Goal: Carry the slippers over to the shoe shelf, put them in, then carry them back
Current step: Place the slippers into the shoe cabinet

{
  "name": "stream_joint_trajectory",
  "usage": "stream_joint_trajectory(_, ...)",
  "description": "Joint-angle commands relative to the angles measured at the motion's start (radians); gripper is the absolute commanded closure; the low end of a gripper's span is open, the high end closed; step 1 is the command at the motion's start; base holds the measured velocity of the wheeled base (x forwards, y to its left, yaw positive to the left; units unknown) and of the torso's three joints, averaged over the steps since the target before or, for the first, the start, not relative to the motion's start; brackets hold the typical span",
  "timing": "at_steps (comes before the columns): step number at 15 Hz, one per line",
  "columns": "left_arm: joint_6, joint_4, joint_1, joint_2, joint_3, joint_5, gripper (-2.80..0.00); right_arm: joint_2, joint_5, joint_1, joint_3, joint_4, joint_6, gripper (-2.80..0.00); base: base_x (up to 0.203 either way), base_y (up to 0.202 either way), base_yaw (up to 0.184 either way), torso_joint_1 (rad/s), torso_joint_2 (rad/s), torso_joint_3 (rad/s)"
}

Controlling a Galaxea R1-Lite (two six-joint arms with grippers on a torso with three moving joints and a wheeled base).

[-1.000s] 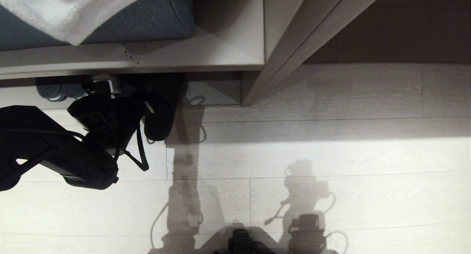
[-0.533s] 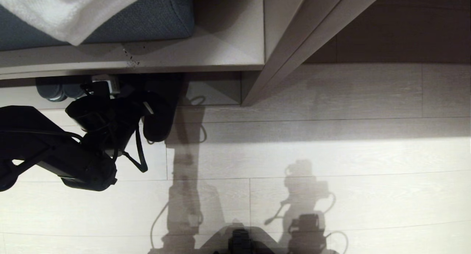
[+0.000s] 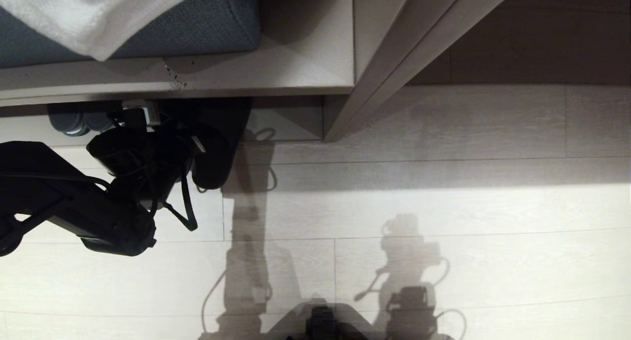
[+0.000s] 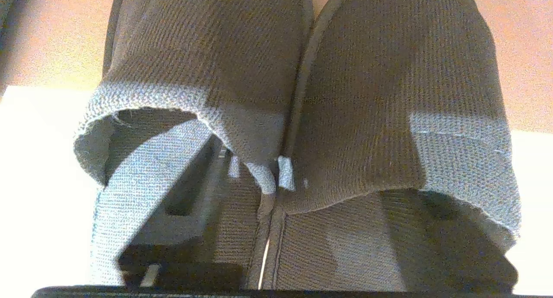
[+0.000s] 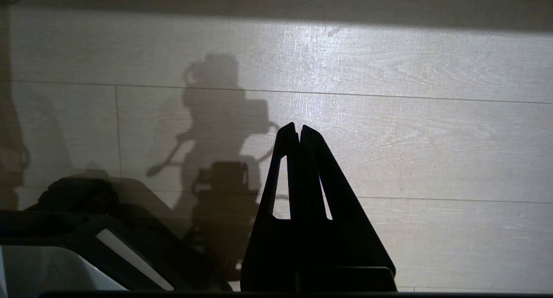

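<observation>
Two slippers [image 4: 293, 116] at shoe shelf [image 3: 286, 118]

Two grey slippers [image 4: 302, 116] lie side by side as one pair; in the head view only their round ends show at the shelf's mouth on the left. One shelf [image 3: 286, 120] opening is visible, far left. One blue cushion [image 3: 197, 29] sits on top, with one white cloth [image 3: 88, 15] over it. Two round grey things [image 3: 79, 120] sit inside the shelf at far left; what they are cannot be told. Two grippers: the left gripper [image 3: 197, 145] and the right gripper [image 5: 298, 131].
</observation>
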Motion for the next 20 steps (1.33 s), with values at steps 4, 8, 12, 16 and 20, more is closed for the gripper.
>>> stream_joint_trajectory(4, 0.010, -0.008, 0.000, -0.012, 0.009, 0.001, -2.80, -0.039, 0.000, 0.000, 0.040, 0.000, -0.001, 0.00, 0.000, 0.000, 0.000, 0.000, 0.00, 0.000)
stream_joint_trajectory(8, 0.017, -0.007, 0.000, -0.059, 0.059, -0.003, -2.80, -0.039, 0.000, 0.000, 0.040, 0.000, -0.001, 0.00, 0.000, 0.000, 0.000, 0.000, 0.00, 0.000)
stream_joint_trajectory(12, 0.017, 0.007, 0.020, -0.124, 0.095, -0.015, -2.80, -0.039, 0.000, 0.000, 0.040, 0.000, -0.001, 0.00, 0.000, 0.000, 0.000, 0.000, 0.00, 0.000)
stream_joint_trajectory(16, 0.017, 0.016, 0.032, -0.177, 0.141, -0.032, -2.80, -0.039, 0.000, 0.000, 0.040, 0.000, -0.001, 0.00, 0.000, 0.000, 0.000, 0.000, 0.00, 0.000)
stream_joint_trajectory(20, 0.021, 0.027, 0.037, -0.199, 0.163, -0.033, -2.80, -0.039, 0.000, 0.000, 0.040, 0.000, -0.001, 0.00, 0.000, 0.000, 0.000, 0.000, 0.00, 0.000)
